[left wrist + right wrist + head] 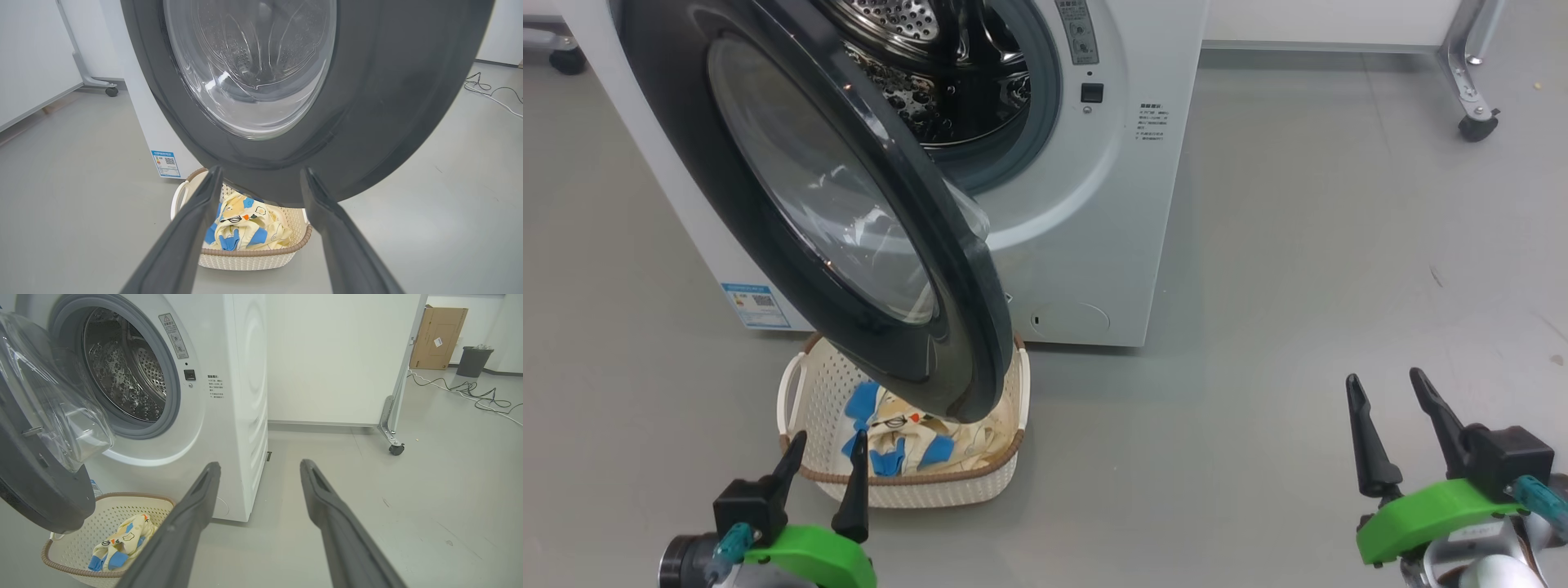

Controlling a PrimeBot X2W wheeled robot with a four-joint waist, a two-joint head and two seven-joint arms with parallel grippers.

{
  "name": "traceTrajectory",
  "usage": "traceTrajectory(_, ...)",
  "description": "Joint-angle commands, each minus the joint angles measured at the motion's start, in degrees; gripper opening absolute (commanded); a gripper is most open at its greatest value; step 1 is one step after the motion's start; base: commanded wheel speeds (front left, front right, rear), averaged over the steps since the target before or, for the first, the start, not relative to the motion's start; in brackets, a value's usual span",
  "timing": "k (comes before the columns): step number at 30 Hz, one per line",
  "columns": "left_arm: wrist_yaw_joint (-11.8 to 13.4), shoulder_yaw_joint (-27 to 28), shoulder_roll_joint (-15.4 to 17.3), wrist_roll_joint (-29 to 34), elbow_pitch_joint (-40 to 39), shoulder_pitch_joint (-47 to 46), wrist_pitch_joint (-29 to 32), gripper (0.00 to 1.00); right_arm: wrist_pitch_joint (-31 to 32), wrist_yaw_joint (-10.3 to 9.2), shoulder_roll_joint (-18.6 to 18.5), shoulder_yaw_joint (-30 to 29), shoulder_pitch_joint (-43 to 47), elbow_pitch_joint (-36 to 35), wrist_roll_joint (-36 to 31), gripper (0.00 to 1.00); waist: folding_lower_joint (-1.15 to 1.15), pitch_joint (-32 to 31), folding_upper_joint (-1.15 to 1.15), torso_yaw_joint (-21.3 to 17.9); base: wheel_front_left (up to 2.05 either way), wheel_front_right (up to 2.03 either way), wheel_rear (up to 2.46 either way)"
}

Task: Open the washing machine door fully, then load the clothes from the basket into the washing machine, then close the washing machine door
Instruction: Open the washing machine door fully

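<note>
Two end effectors, left [830, 434] and right [1385, 376], both spread wide and empty. Door [964, 310] only part open, hanging over basket [931, 490], clothes [907, 445] under door's lower rim; reaching in now could bump door or snag fabric. Washer [1094, 245]: blue QR label [756, 305] lower left of door, grey sticker [1078, 31] and small print [1153, 122] right of door, all unreadable.

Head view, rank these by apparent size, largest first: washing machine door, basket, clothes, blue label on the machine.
1. washing machine door, closer to the camera, so enlarged
2. basket, partly hidden behind it
3. clothes, also partly hidden
4. blue label
</note>
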Motion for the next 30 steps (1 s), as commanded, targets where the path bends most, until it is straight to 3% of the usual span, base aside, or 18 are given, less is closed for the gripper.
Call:
traceTrajectory(1,0.2,1.9,1.3,-0.4,-1.8,-2.1,-0.3,1.0,0.0,-0.01,-0.4,1.3,-0.9,-1.9,0.3,1.0,0.0,0.0,0.0,0.0,0.0,0.0,0.0)
traceTrajectory(11,0.9,1.9,1.8,-0.8,-2.0,-3.3,-0.4,1.0,0.3,-0.01,-0.4,1.1,-0.7,-2.0,0.2,1.0,0.0,0.2,0.0,-0.1,0.0,0.0,0.0)
traceTrajectory(12,1.1,2.0,1.9,-0.7,-2.2,-3.7,-0.2,0.48,0.2,-0.01,-0.4,1.1,-0.7,-2.1,0.2,1.0,0.0,0.3,0.0,0.0,0.0,0.0,0.0)
traceTrajectory(13,1.3,2.1,2.1,-0.6,-2.7,-4.2,-0.1,0.14,0.3,-0.01,-0.4,1.0,-0.7,-2.1,0.3,1.0,0.0,0.3,0.0,0.1,0.0,0.0,0.0)
traceTrajectory(14,1.5,2.2,2.4,-0.5,-3.2,-4.8,0.2,0.0,0.3,-0.01,-0.4,1.1,-0.7,-2.1,0.3,1.0,0.0,0.4,0.0,0.2,0.0,0.0,0.0)
traceTrajectory(22,5.7,5.1,4.6,0.3,-13.9,-12.3,3.1,0.0,0.3,-0.01,-0.4,0.9,-0.7,-2.1,0.4,1.0,0.0,0.3,0.0,0.8,0.0,0.0,0.0)
traceTrajectory(26,7.2,4.7,3.9,0.7,-24.0,-15.5,5.7,0.0,0.3,-0.01,-0.4,0.4,-0.4,-2.1,0.4,1.0,0.0,0.2,0.0,1.0,0.0,0.0,0.0)
traceTrajectory(30,7.0,1.3,2.0,1.1,-32.8,-17.8,9.3,0.0,0.3,-0.01,-0.4,0.4,-0.6,-2.2,0.5,1.0,0.0,0.7,0.0,0.8,0.0,0.0,0.0)
